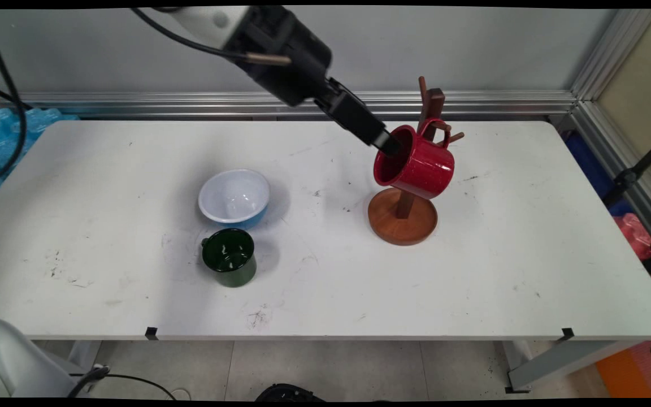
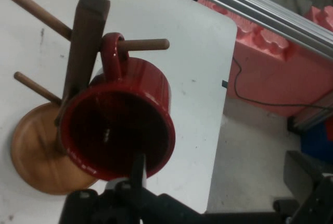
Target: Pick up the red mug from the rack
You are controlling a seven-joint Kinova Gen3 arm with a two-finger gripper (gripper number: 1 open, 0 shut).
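tool (image 1: 391,144) – open at rim of red mug (image 1: 421,164) | mug's handle hooked on wooden rack (image 1: 403,217) peg

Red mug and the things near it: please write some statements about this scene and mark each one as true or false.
1. The red mug hangs by its handle on a peg of the wooden mug tree. True.
2. The gripper is at the green mug. False: it is at the red mug's rim.
3. The bowl lies upside down. False: it stands upright, beside the green mug.
4. The green mug stands on the table. True.
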